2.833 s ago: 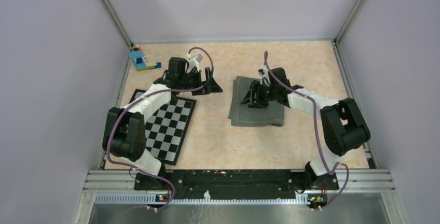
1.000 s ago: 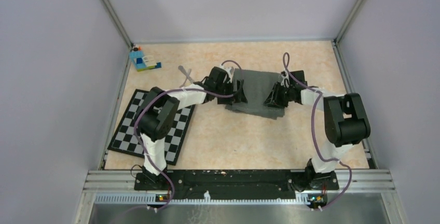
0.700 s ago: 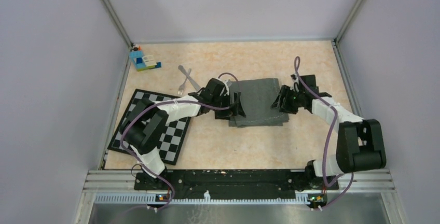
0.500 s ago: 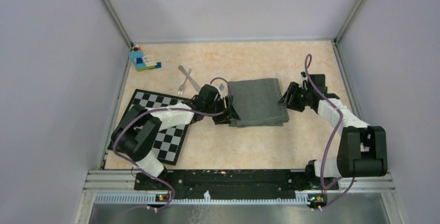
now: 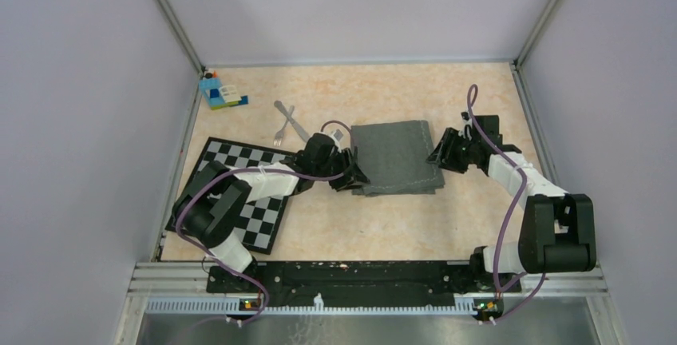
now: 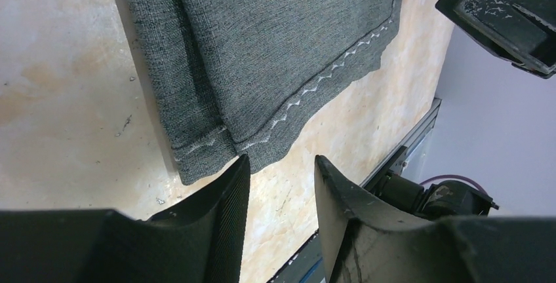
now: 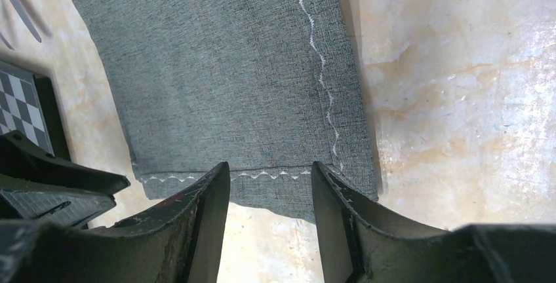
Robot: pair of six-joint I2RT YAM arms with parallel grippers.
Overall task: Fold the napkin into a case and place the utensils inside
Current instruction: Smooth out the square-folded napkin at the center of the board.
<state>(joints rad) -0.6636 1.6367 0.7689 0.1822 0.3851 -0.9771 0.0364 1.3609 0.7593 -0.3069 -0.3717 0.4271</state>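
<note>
The dark grey napkin (image 5: 397,157) lies flat on the table, folded into a layered rectangle with its stitched hem showing (image 6: 262,54) (image 7: 229,73). My left gripper (image 5: 351,176) (image 6: 278,165) hovers at the napkin's near-left corner, open, with only bare table between its fingers. My right gripper (image 5: 437,156) (image 7: 270,168) stands at the napkin's right edge, open and holding nothing. The utensils lie crossed on the table to the napkin's left: a silver fork (image 5: 281,131) and a knife (image 5: 292,121). A utensil tip (image 7: 19,8) shows at the right wrist view's top left.
A black-and-white checkered mat (image 5: 239,193) lies at the left under the left arm. A blue toy-brick block (image 5: 219,92) sits in the far left corner. Metal frame rails (image 5: 367,269) run along the near table edge.
The napkin, held up between both grippers a second ago, now lies flat and folded. Both grippers have let it go; the left moved to its near-left corner, the right backed off to the right.
</note>
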